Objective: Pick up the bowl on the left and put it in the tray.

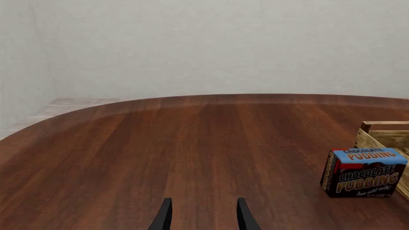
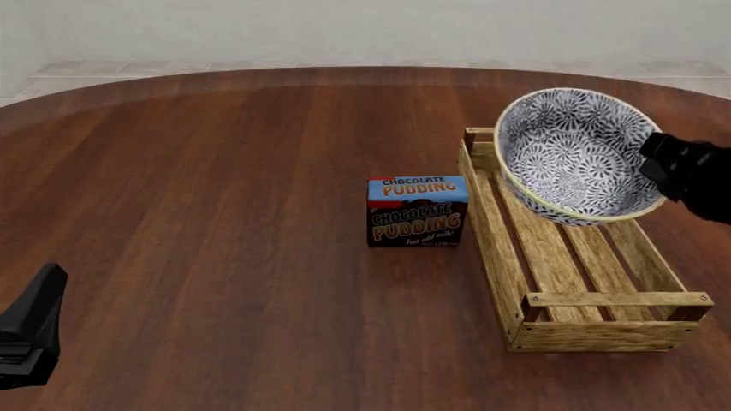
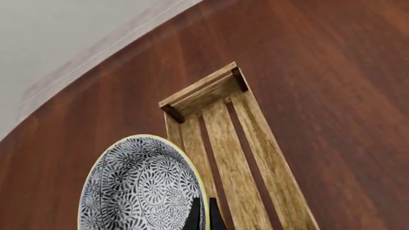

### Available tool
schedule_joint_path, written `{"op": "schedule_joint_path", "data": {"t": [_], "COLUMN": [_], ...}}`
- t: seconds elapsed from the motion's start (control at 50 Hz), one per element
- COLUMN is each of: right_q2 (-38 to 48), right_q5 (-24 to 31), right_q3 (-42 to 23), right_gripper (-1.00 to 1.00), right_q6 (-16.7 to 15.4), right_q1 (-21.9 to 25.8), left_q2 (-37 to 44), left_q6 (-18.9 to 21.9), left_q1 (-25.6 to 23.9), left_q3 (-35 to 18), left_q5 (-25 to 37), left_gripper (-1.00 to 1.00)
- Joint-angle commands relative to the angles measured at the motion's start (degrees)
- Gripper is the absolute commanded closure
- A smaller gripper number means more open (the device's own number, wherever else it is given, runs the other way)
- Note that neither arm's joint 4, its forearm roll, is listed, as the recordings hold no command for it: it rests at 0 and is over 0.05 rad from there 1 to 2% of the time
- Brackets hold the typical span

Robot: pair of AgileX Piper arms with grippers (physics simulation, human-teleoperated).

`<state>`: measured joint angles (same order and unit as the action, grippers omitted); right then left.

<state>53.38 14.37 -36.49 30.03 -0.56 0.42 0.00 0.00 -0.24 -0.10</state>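
The bowl (image 2: 571, 150), white with a dense blue-grey floral pattern, hangs tilted above the far end of the tray (image 2: 566, 278), a long light-wood slatted crate. My right gripper (image 2: 656, 164) comes in from the right and is shut on the bowl's right rim. In the right wrist view the fingers (image 3: 193, 215) pinch the bowl (image 3: 137, 187) at its rim, with the tray (image 3: 233, 139) below. My left gripper (image 2: 46, 291) is low at the front left, far from the bowl. In the left wrist view that gripper (image 1: 204, 215) is open and holds nothing.
A chocolate pudding box (image 2: 417, 211) stands upright on the wooden table (image 2: 205, 188) just left of the tray. It also shows in the left wrist view as the box (image 1: 363, 172) beside a tray corner (image 1: 383, 134).
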Motion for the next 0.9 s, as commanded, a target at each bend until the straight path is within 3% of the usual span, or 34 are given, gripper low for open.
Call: {"op": "schedule_joint_path", "data": {"t": [0.02, 0.36, 0.46, 0.9], "right_q2": [0.32, 2.38, 3.74, 6.00], "right_q5": [-1.03, -3.37, -4.87, -7.48], "right_q3": [0.71, 2.31, 3.31, 4.74], "right_gripper": [1.00, 1.00, 1.00, 1.00], "right_q6": [-0.09, -0.06, 1.61, 0.80], "right_q1": [-1.00, -1.95, -0.55, -3.32], "left_q2": [0.00, 0.00, 0.00, 0.00], "left_q6": [0.00, 0.00, 0.00, 0.00], "left_q1": [0.00, 0.00, 0.00, 0.00], "left_q3": [0.00, 0.00, 0.00, 0.00], "left_q5": [0.00, 0.00, 0.00, 0.00], "left_gripper": [-1.00, -1.00, -1.00, -1.00]}}
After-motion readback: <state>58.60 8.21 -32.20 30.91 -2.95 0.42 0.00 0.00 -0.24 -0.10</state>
